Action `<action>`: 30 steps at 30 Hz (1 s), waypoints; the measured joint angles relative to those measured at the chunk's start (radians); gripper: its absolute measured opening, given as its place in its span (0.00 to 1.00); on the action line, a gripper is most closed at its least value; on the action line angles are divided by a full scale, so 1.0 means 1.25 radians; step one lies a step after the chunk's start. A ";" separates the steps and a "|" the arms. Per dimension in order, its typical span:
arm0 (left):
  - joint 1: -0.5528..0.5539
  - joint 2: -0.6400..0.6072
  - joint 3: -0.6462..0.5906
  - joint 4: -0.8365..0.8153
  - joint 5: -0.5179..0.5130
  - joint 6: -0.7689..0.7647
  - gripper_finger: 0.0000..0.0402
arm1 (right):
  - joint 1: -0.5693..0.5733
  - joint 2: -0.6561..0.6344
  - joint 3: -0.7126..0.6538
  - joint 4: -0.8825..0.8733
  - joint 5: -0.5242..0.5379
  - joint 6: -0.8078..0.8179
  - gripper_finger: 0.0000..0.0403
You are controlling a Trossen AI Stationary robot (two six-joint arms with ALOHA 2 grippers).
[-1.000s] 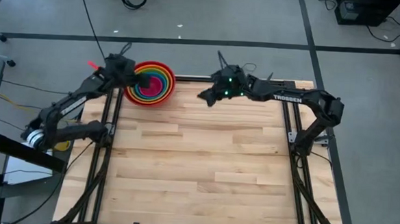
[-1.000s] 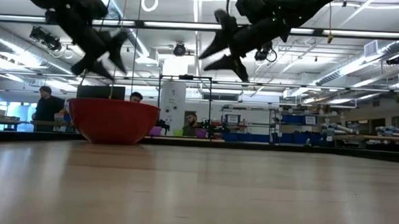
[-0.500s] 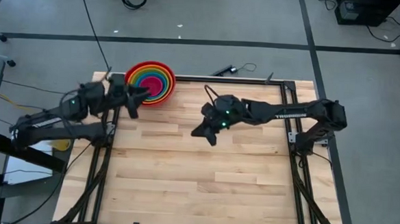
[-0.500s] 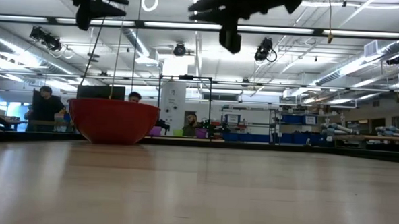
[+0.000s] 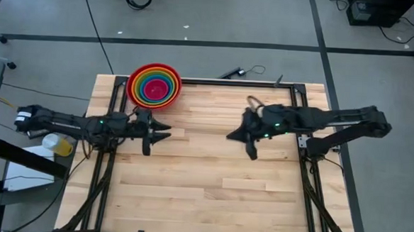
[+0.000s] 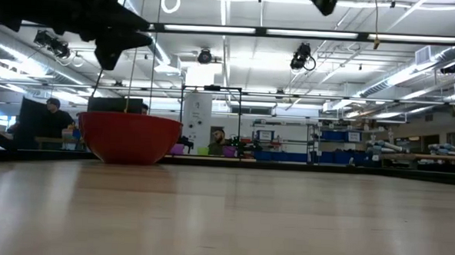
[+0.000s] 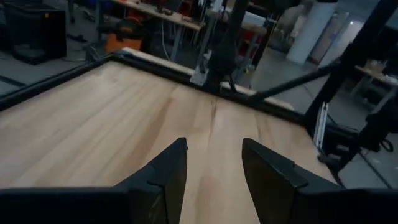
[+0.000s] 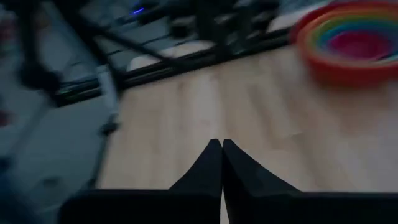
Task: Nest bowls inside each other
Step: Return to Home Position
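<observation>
Across the pale butcher-block plank table point(image 5: 210, 194), both arms hover over mid-board. Dark wedge fingers of the left gripper point(image 7: 214, 163) stand spread, holding nothing; the right gripper point(image 8: 221, 152) is pinched closed and empty. Farther back, at the left rear corner, the six glossy round plastic bowls point(image 5: 154, 85) sit nested, red outermost, magenta at the centre. From the low view only the red wall shows.

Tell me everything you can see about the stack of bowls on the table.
The stack of bowls is six round, glossy, plastic-looking bowls nested upright: red outermost, then orange, yellow, green, blue, and pink in the centre. It stands on the wooden table near its far left corner. Nothing else touches it.
</observation>
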 joint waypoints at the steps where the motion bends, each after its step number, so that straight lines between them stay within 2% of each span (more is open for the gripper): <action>1: -0.002 0.018 0.001 0.021 0.000 -0.002 0.39 | -0.002 -0.023 -0.013 -0.001 0.037 -0.018 0.02; 4: -0.004 0.071 0.002 0.123 -0.003 0.006 0.38 | -0.007 -0.071 -0.049 -0.059 0.100 -0.006 0.04; 7: -0.004 0.110 0.003 0.224 -0.003 0.098 0.35 | -0.011 -0.095 -0.075 -0.105 0.116 0.006 0.03; 9: -0.004 0.113 0.004 0.229 -0.003 0.186 0.31 | -0.008 -0.118 -0.111 -0.037 0.134 -0.014 0.02; 12: 0.003 0.082 0.004 0.214 -0.003 0.214 0.23 | 0.002 -0.163 -0.184 0.156 0.120 -0.084 0.02; 15: 0.011 -0.003 0.004 0.161 0.009 0.216 0.15 | 0.013 -0.221 -0.261 0.278 0.080 -0.132 0.01; 20: 0.022 -0.197 0.004 -0.035 0.024 0.251 0.02 | 0.026 -0.331 -0.391 0.324 0.069 -0.165 0.01; 25: 0.034 -0.315 0.004 -0.239 0.045 0.267 0.02 | 0.015 -0.430 -0.535 0.476 0.045 -0.168 0.01; 30: 0.032 -0.362 0.004 -0.280 0.091 0.289 0.01 | -0.002 -0.498 -0.687 0.662 0.034 -0.137 0.01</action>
